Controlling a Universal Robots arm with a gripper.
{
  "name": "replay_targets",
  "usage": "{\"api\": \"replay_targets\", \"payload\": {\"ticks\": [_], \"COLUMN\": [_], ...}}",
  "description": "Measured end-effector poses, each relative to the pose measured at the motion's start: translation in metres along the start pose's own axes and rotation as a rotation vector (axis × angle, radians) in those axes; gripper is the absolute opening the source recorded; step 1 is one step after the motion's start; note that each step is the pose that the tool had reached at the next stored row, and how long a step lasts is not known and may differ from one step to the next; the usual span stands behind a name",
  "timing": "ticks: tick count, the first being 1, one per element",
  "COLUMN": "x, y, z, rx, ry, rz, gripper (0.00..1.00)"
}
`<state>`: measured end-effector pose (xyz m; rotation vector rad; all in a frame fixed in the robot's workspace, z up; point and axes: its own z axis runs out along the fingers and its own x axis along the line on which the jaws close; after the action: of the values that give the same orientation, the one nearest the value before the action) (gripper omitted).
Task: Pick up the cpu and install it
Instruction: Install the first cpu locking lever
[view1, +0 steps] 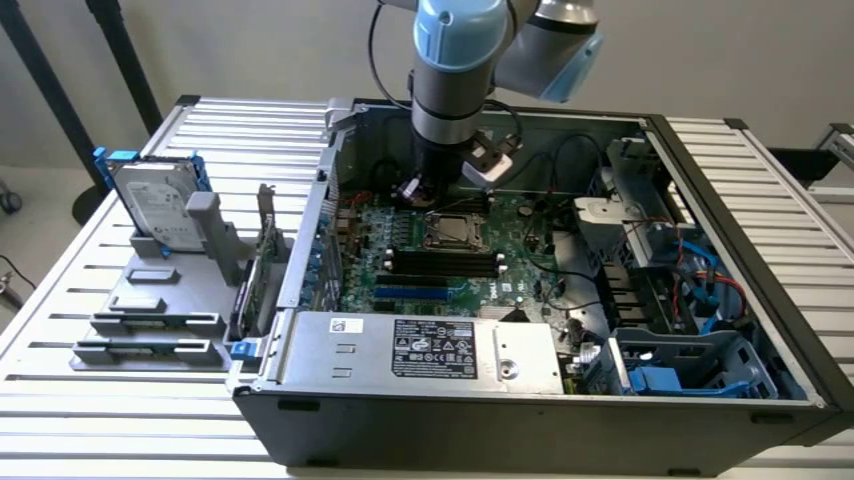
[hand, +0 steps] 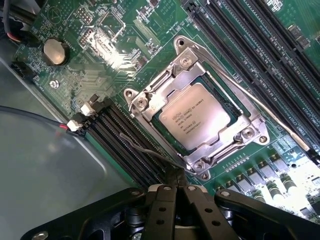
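Motherboard (view1: 441, 262) inside the opened computer case (view1: 534, 405) is what we are hovering over, with the arm reaching down near the case's back wall. Lying in the board's middle is the CPU socket frame (hand: 192, 82), its metal retention bracket closed around the cpu (hand: 194, 116), which is sitting flat and square in the socket, printed side up. Our gripper (hand: 175, 187) is hanging just beside the socket's corner, fingers clenched together and holding nothing. In the wrist view, the cpu is lying just ahead of the fingertips, near but apart, its edges running diagonally to the finger line.
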<state>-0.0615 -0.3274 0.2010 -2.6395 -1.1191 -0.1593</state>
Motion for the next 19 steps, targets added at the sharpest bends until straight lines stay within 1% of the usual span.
{"api": "replay_targets", "payload": {"ticks": [19], "x": [0.0039], "y": [0.0055], "z": [0.0003], "rx": [-0.0015], "ry": [-0.0015], "rz": [0.000], "gripper": [0.11]}}
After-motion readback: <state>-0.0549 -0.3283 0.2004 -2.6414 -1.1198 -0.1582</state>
